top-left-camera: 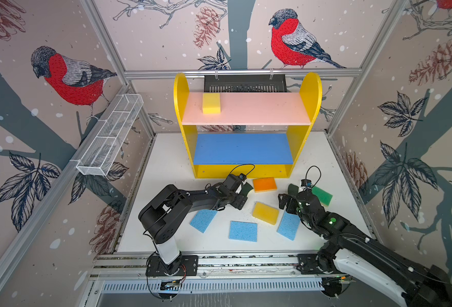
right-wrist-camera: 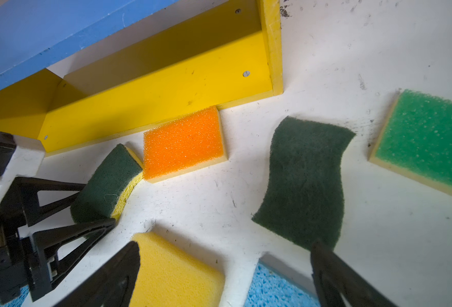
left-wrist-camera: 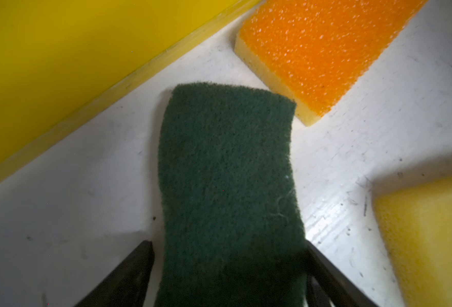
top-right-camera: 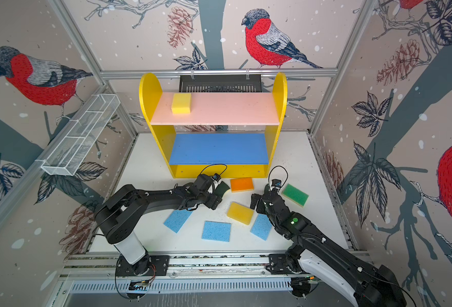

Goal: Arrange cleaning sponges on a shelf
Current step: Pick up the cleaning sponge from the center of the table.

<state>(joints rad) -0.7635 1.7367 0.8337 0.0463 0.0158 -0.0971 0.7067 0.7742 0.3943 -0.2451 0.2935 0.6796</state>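
My left gripper stands open around a wavy dark-green sponge on the table before the shelf. One finger touches the sponge; a thin gap shows at the other. My right gripper hangs open and holds nothing, between a yellow sponge and a second dark-green sponge. An orange-topped sponge lies against the shelf's base. A bright-green-topped sponge lies at the right. Three light-blue sponges lie nearer the front. Another yellow sponge rests on the pink board.
A white wire basket hangs on the left wall. A black slotted tray hangs behind the shelf. Nothing lies on the blue middle board. Both arms reach in from the front rail.
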